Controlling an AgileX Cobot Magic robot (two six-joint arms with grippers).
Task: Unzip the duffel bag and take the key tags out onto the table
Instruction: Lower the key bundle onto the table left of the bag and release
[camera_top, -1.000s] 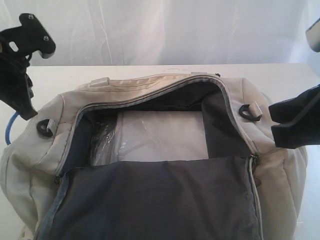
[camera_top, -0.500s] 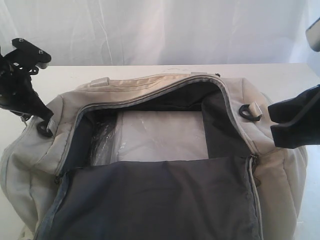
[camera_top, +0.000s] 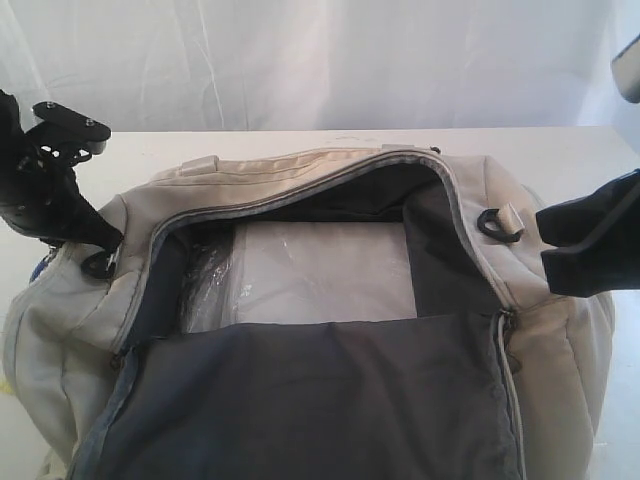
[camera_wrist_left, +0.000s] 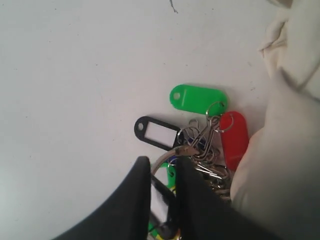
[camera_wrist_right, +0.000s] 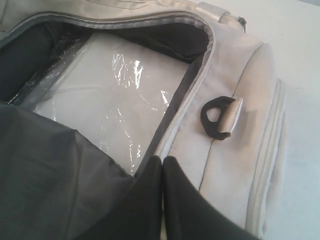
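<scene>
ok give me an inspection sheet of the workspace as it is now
surface: plain white table
job's things: duffel bag unzipped, flap folded open; key tags out on the table beside it
clutter: clear plastic film over a pale panel inside the bag
grippers: left gripper closed on the key tags' ring; right gripper shut at the bag's zip edge
cables: blue sliver by the left arm, too small to tell
surroundings: white curtain behind
</scene>
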